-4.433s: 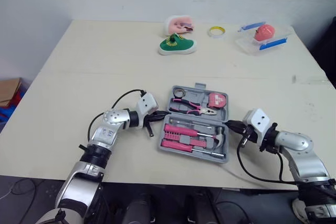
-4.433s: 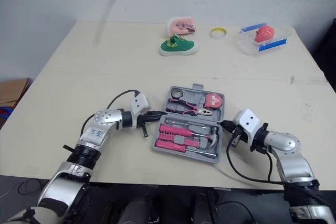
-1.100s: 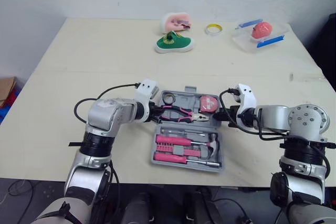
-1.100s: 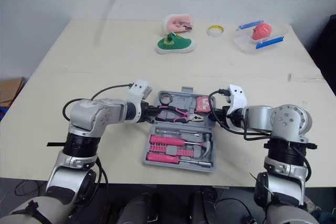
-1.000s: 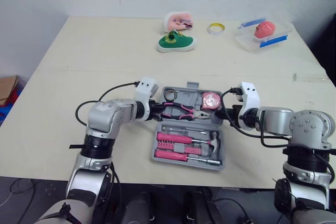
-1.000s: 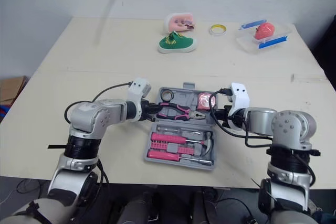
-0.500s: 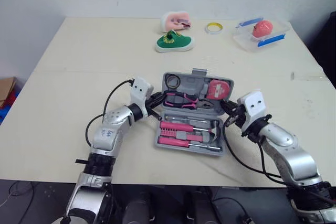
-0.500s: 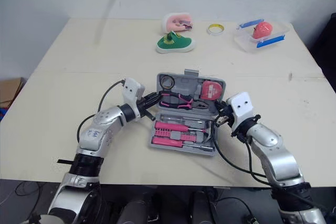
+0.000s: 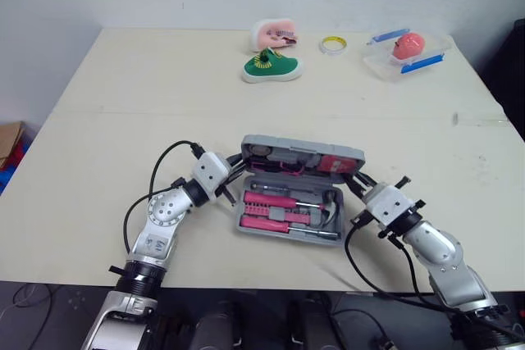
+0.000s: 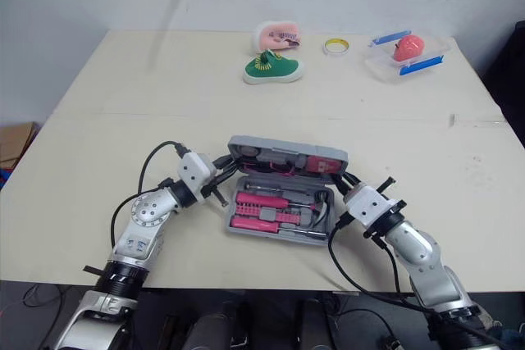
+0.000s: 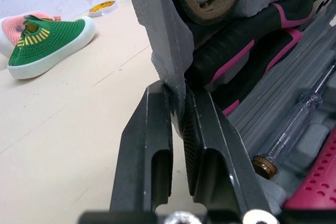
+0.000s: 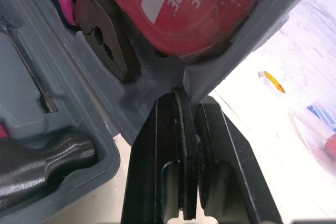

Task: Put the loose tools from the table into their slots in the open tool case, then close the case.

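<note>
From the head we look down over the surface (image 9: 123, 88); both eyes share it. Our wrist cameras sit close against the tool case (image 11: 157, 30), at opposite ends.

The half-lowered lid (image 9: 302, 152) of the tool case (image 9: 289, 233) is hiding most of the pliers (image 12: 102, 45) and tape measure (image 12: 178, 9) from the head views; the tape measure's label is getting cut off.

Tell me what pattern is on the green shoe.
The green shoe has yellow stripes on its upper and a white sole, clearest in the left wrist view.
</note>
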